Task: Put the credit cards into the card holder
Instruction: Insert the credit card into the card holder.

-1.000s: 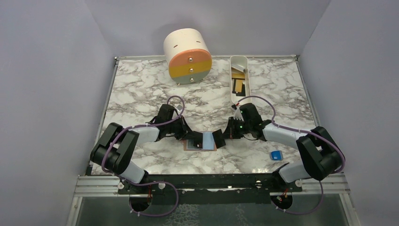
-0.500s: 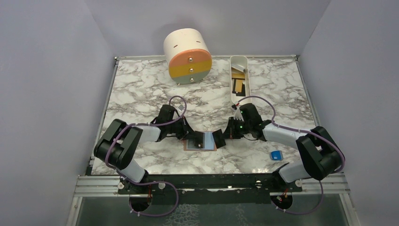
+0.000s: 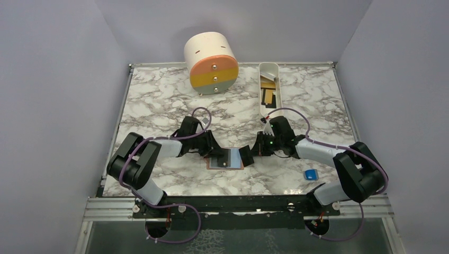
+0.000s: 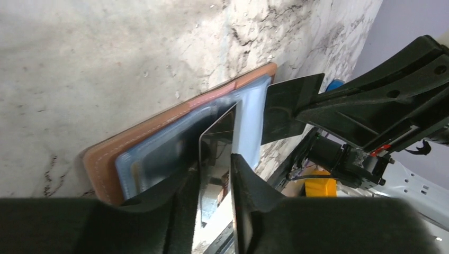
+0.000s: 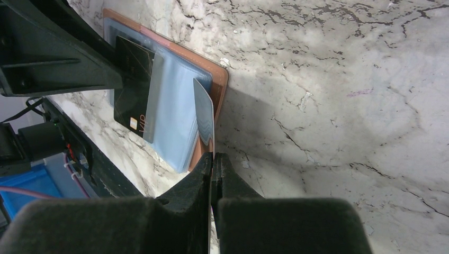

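The card holder (image 3: 235, 159) lies open and flat on the marble counter (image 3: 159, 100) between the arms, with a black credit card (image 4: 217, 135) on its left inner face. The left gripper (image 4: 215, 160) has its jaws slightly apart on either side of that card. The right gripper (image 5: 213, 156) has its jaws pressed together at the holder's right edge, though I cannot tell whether they pinch the leather; more cards (image 3: 269, 95) sit in the white tray (image 3: 280, 98) at the back.
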`<state>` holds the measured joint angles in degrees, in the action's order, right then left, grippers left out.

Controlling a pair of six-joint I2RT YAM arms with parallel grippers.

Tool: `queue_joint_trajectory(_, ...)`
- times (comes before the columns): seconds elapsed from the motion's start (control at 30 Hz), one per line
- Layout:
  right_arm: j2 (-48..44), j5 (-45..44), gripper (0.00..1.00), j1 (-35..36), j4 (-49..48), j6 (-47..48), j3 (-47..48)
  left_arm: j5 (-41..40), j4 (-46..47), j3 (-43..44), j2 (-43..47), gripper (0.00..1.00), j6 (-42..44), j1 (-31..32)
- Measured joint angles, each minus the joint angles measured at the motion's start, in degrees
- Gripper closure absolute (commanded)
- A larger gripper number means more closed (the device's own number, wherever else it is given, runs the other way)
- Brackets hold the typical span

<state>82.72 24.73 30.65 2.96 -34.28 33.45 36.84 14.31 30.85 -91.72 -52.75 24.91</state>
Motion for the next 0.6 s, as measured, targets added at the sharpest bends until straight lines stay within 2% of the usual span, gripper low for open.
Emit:
queue_joint_trajectory(0.27,0.0,0.0,0.99,0.0,0.0,0.0,0.0,-3.8,-8.7,5.5,1.3,0.52,3.2,0.3)
queue_joint_trajectory(0.6,0.0,0.0,0.99,0.0,0.0,0.0,-0.1,-6.3,-14.1,6.4,3.9,0.49,4.3,0.5)
